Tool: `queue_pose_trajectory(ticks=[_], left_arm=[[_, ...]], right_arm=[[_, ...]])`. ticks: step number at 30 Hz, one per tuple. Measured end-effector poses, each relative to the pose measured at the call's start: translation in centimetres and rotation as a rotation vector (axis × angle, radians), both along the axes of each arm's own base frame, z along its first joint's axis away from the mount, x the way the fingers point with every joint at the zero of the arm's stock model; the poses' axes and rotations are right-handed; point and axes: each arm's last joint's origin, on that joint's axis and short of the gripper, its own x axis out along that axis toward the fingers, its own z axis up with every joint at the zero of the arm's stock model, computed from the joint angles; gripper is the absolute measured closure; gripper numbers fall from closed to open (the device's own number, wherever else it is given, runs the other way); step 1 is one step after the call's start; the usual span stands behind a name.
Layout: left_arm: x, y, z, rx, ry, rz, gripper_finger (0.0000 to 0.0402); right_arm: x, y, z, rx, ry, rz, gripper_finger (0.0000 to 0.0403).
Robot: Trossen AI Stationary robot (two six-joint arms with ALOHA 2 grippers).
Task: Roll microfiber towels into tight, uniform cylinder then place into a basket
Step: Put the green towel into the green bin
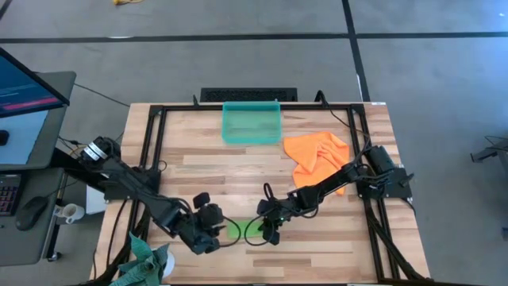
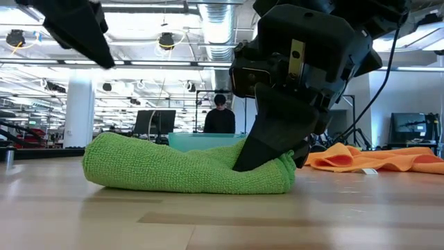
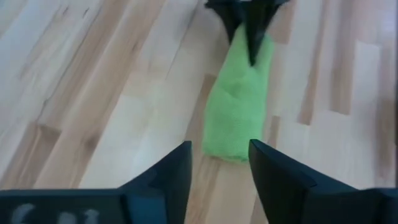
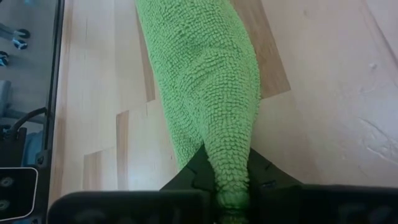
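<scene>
Green terry lies rolled into a rough cylinder on the wooden worktop point(image 1: 317, 238), low in the overhead frame just left of centre — the lime towel point(image 1: 242, 231), between the 2 arms. At its left end sits the left gripper point(image 1: 213, 236); the left wrist view shows its fingers point(image 3: 171, 177) spread, with the roll's end just ahead of them and not touching. At the roll's right end the right gripper point(image 1: 268, 231) has its fingers pinching a tapered corner of the lime towel, the cloth squeezed between them in the right wrist view. Further right, the orange towel point(image 1: 316, 156) lies crumpled and unrolled, partly under the right arm. Upper centre — the teal basket point(image 1: 252, 140) stands near the worktop's far edge.
</scene>
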Motion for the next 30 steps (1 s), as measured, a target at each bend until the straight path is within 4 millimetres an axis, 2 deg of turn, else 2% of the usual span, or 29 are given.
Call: queue_pose_trajectory(ticks=[6,10,13,19,23,30], left_arm=[[-0.7,0.5,-0.4,-0.009,0.068,0.083,0.0202],[-0.8,0.4,-0.5,0.008,0.044,0.086,0.0194],[-1.0,0.5,-1.8,-0.011,0.021,0.104,0.0198],[-1.4,1.2,-5.9,-0.155,-0.091,0.119,0.0210],[-1.2,1.6,-7.1,-0.271,-0.175,0.100,0.0212],[-1.6,2.4,-8.3,-0.331,-0.195,0.105,0.0213]], right_arm=[[0.0,0.0,0.0,-0.001,-0.001,-0.001,0.0354],[0.0,0.0,0.0,-0.002,-0.001,-0.001,0.0354],[0.0,0.0,0.0,-0.002,-0.001,-0.001,0.0354],[-0.1,0.2,0.0,-0.003,0.000,0.003,0.0354],[-0.1,0.2,0.0,-0.003,0.000,0.004,0.0354],[0.0,0.0,0.0,-0.001,0.000,0.001,0.0354]])
